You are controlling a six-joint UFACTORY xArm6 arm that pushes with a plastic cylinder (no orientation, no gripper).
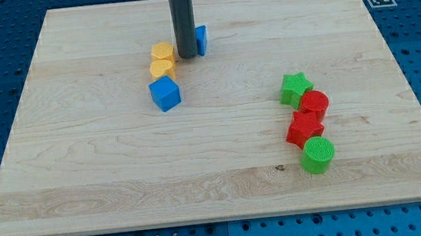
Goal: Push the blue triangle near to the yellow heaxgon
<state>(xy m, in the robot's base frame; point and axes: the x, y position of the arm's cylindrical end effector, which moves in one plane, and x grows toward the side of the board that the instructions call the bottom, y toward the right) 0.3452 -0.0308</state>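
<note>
At the far middle of the board my tip (187, 55) (a bare rod, nothing to open or close) sits between the blue triangle (201, 40) at its right and the yellow hexagon (162, 52) at its left, so the pair look already near.

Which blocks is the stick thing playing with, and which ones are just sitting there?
In the job: blue triangle, partly hidden behind the rod; yellow hexagon; my tip, between those two.

Just lying about: second yellow block, blue cube, green star, red cylinder, red star, green cylinder.
</note>
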